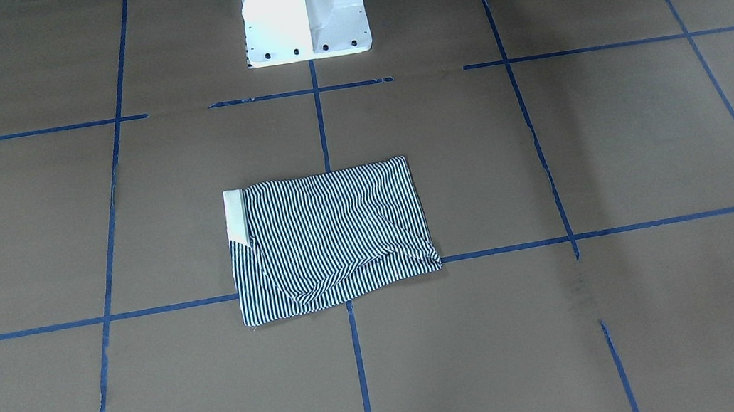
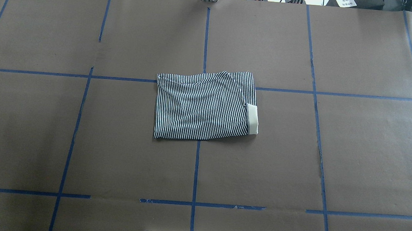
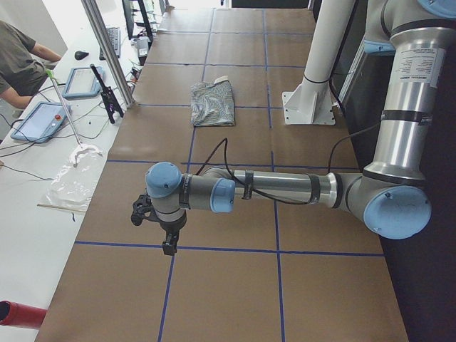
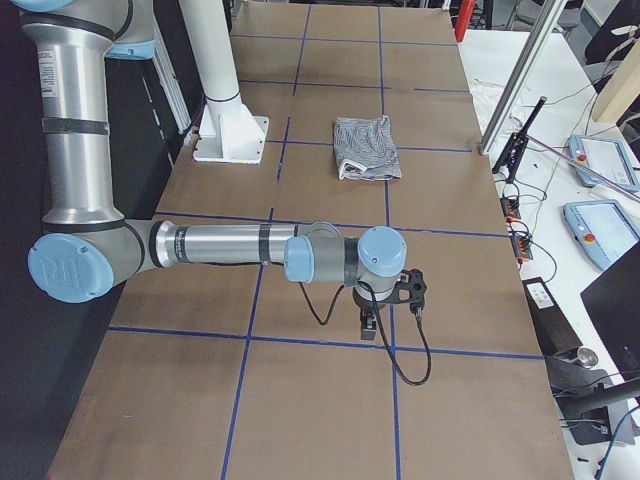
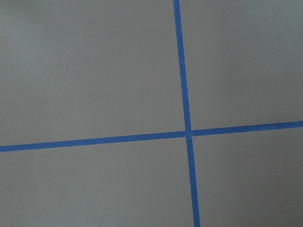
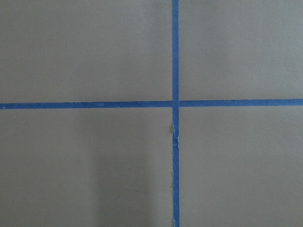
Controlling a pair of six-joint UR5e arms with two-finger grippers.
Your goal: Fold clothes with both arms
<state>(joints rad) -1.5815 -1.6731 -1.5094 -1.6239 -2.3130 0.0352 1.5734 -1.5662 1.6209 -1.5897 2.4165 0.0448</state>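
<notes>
Folded navy-and-white striped polo shirt [image 2: 204,106] lies centre of brown-papered bench [image 2: 81,139], cream collar [image 2: 252,118] at 3 o'clock overhead. Grey tubular left arm [image 3: 285,187] and right arm [image 4: 230,245] sit wide, likely clearing finished fold. Jaws' opening: cannot tell.

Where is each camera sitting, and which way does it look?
Front-facing: across the table, facing the robot, looking down at the folded shirt; only the white pedestal shows.
Overhead: behind the robot, looking forward and down; only the pedestal's base.
Left side: table's left end, looking along it; left arm near.
Right side: opposite end; right arm near.
Left wrist: down at paper and blue tape; no body.
Right wrist: likewise.
Shared: all fixed views see the shirt.
</notes>
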